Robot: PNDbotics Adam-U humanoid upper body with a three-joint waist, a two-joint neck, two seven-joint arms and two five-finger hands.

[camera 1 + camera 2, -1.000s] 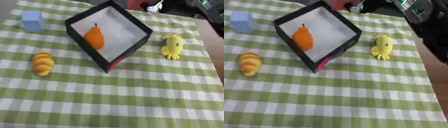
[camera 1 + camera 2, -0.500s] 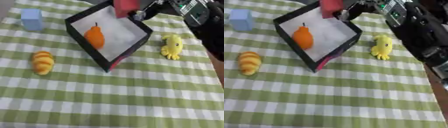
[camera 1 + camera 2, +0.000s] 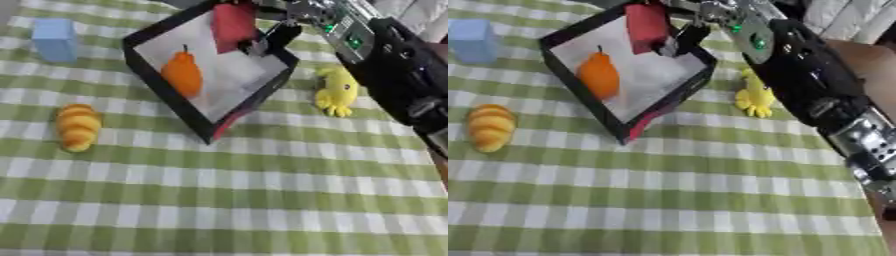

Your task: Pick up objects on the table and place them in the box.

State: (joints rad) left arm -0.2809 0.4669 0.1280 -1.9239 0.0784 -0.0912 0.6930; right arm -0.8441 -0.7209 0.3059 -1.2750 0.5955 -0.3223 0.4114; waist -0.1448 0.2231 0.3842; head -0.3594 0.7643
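One hand in view: my right hand (image 3: 267, 30), top centre, fingers curled round a red block (image 3: 234, 21) over the black box (image 3: 254, 97), which holds an orange pear (image 3: 183, 75). On the green-checked cloth (image 3: 262, 200): blue cube (image 3: 55, 39) upper left, croissant (image 3: 78, 126) left, yellow toy (image 3: 337, 91) right.

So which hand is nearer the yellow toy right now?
The right hand. It is over the far part of the box, holding a red block, with its arm passing above the yellow toy. The left hand is not in view.
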